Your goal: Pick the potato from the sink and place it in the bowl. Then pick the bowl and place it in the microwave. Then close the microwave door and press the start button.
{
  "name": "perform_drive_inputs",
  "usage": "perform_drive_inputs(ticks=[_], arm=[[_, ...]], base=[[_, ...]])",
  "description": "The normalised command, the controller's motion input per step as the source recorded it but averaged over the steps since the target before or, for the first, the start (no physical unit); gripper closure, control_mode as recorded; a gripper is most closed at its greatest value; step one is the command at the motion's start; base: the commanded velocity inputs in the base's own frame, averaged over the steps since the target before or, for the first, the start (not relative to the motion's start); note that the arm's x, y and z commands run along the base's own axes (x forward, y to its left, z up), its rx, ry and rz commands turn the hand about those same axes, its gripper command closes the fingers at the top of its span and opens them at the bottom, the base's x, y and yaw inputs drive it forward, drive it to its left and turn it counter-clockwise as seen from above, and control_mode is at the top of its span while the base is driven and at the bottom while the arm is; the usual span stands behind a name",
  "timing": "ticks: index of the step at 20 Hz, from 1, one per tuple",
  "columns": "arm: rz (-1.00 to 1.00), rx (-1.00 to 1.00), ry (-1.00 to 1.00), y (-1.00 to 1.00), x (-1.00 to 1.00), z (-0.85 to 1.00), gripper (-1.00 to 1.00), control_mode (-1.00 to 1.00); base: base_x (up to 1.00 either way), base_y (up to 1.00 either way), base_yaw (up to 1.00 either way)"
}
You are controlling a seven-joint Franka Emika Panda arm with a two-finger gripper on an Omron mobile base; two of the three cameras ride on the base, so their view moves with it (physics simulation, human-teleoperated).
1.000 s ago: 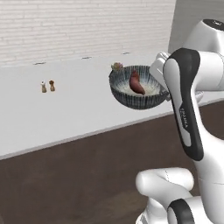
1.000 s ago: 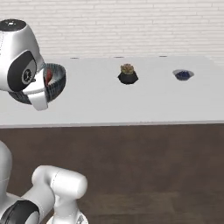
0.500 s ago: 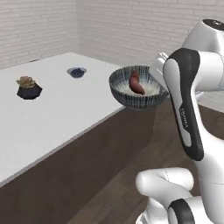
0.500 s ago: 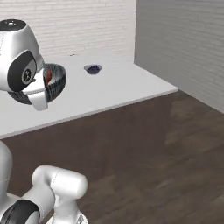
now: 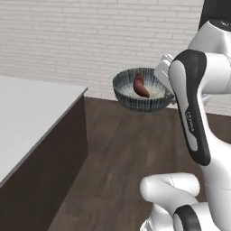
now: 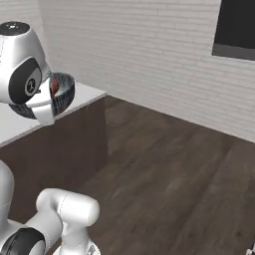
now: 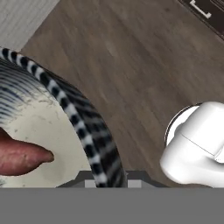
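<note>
In the left base view the bowl [image 5: 143, 90] hangs in the air beside the arm, clear of the counter [image 5: 27, 113] and over the wooden floor [image 5: 122, 153]; it sits level, which I judge deliberate, so that its load does not roll out while the base drives; the potato [image 5: 140, 85] lies inside on the speckled whitish bottom, roughly in the middle, one end resting up toward the far wall; the bowl's right rim runs behind the white hand, where the gripper must have it, though the jaws themselves are hidden here.

In the right base view the bowl [image 6: 63, 92] shows just beside the arm's big white joint, its ribbed outside turned toward the camera, above the counter's corner [image 6: 84, 93]; a sliver of the reddish potato [image 6: 55, 86] shows over the rim; a dark panel [image 6: 236, 27] hangs on the brick wall at upper right, too cropped to name.

In the hand view the striped rim of the bowl [image 7: 87, 127] curves down to the bottom edge where the finger tips would rise; the gripper is closed on that rim, one jaw inside and one outside as far as I can judge; the potato [image 7: 19, 156] rests on the inner floor just left of the rim; so the first step looks done and the carry to the microwave is the step in hand.
</note>
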Motion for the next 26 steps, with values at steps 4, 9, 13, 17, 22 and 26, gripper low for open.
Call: perform_drive_inputs(ticks=[4, 9, 13, 17, 22, 26], arm=[[0.0, 0.0, 0.0, 0.0, 0.0, 0.0, 1.0, 1.0], [0.0, 0.0, 0.0, 0.0, 0.0, 0.0, 1.0, 1.0], [0.0, 0.0, 0.0, 0.0, 0.0, 0.0, 1.0, 1.0], [0.0, 0.0, 0.0, 0.0, 0.0, 0.0, 1.0, 1.0], [0.0, 0.0, 0.0, 0.0, 0.0, 0.0, 1.0, 1.0], [0.0, 0.0, 0.0, 0.0, 0.0, 0.0, 1.0, 1.0]], base=[[0.38, -0.48, -0.69], [0.7, -0.22, -0.64], [0.57, -0.03, -0.69], [0.15, 0.03, -0.84], [0.17, 0.24, -0.8], [0.74, 0.83, -0.65]])
